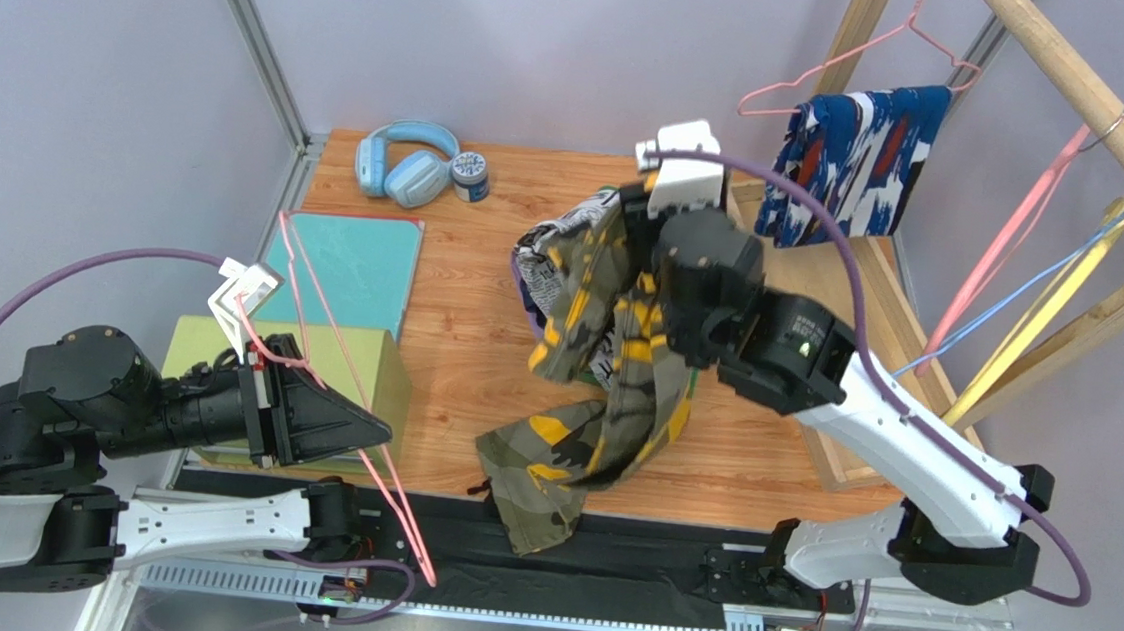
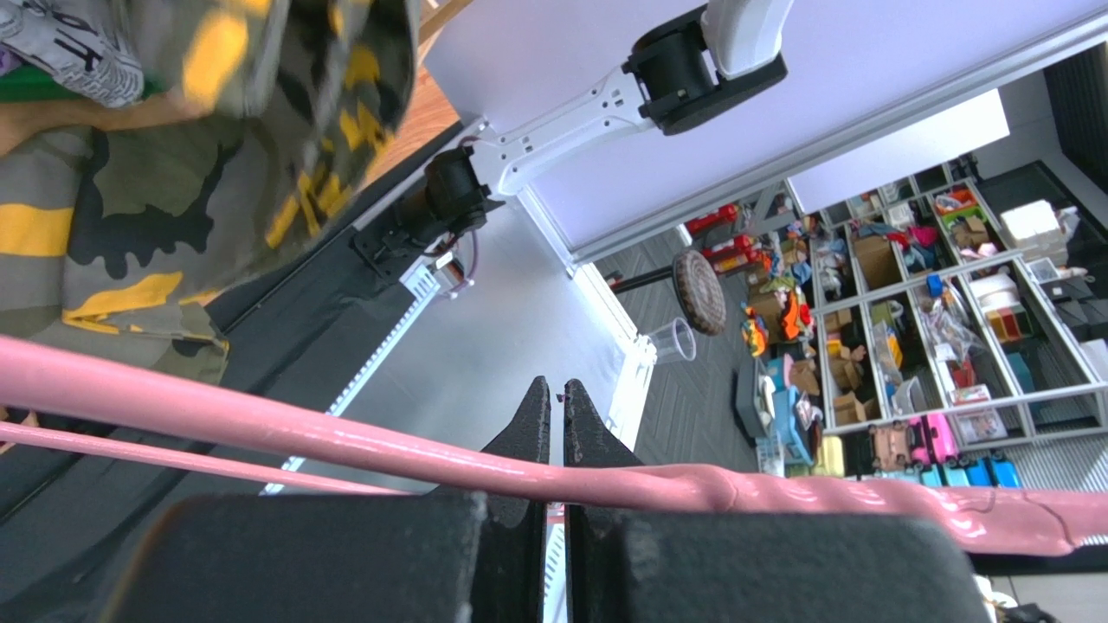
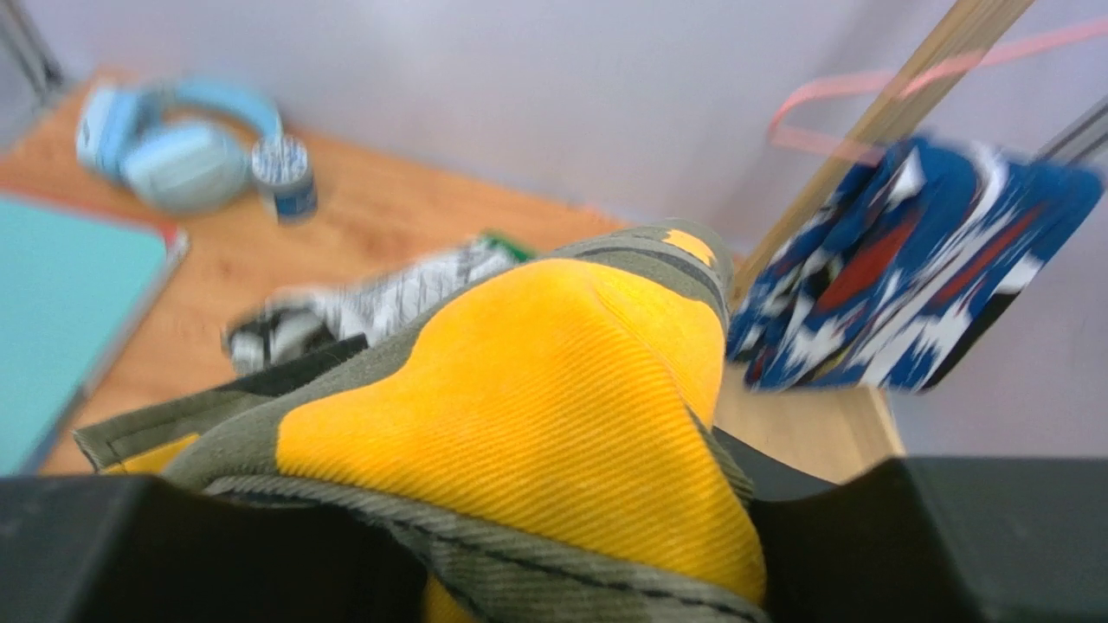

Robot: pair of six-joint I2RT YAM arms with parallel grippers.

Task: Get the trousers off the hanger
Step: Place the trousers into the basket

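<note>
Top cam shows the left gripper [image 1: 381, 429] only as a black wedge w/ a thin pink wire hanger [image 2: 260, 422] crossing it. The left wrist cam shows its fingers slightly apart behind that wire. On the right wrist cam the right gripper [image 3: 572, 519] is clamped on the yellow-olive camouflage trousers [image 1: 589, 438], a grip the fabric hides from above.

Other stuff: light blue headphones [image 1: 407, 161], small blue-white tin [image 1: 471, 176], flat teal mat [image 1: 354, 262], olive-green box [image 1: 368, 368] under the left arm.

Camo pair hangs bunched off the right gripper, apart from the hanger, lower end draped over the wooden table's [image 1: 465, 293] near edge. Black-and-white newsprint pair [image 1: 545, 262] lies crumpled behind it. Blue-white-red print pair [image 1: 859, 159] hangs at the wooden rack [image 1: 1097, 102].
</note>
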